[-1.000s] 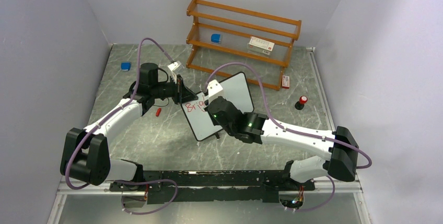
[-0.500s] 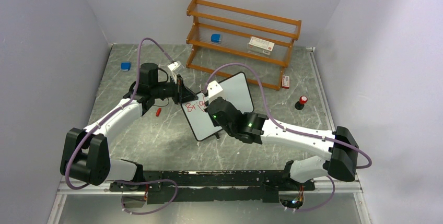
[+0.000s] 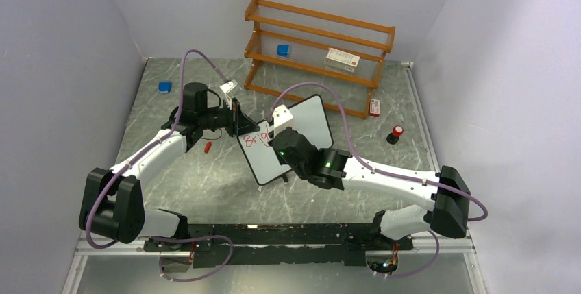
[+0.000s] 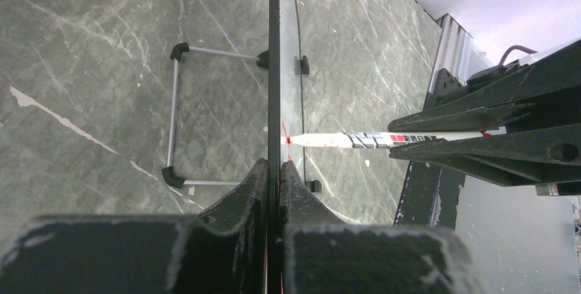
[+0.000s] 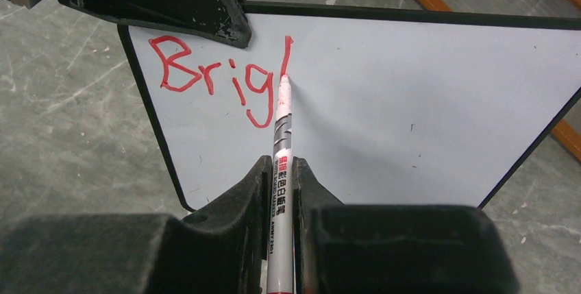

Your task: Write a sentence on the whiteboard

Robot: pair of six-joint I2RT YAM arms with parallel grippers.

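The whiteboard (image 3: 312,118) stands tilted in mid-table on a wire stand. My left gripper (image 4: 273,164) is shut on its black top edge near one corner, and the board (image 4: 274,68) shows edge-on in the left wrist view. My right gripper (image 5: 279,164) is shut on a white marker (image 5: 283,136). Its red tip touches the board (image 5: 411,102) at the foot of a fresh upright stroke. Red writing (image 5: 205,75) reads "Brig" before that stroke. From above, the right gripper (image 3: 275,133) covers part of the writing.
A wooden shelf (image 3: 318,47) stands behind the board and holds a blue item (image 3: 283,50) and a white box (image 3: 342,59). On the table lie a small box (image 3: 374,107), a red-topped black piece (image 3: 396,134), a blue item (image 3: 164,87) and a red cap (image 3: 207,147).
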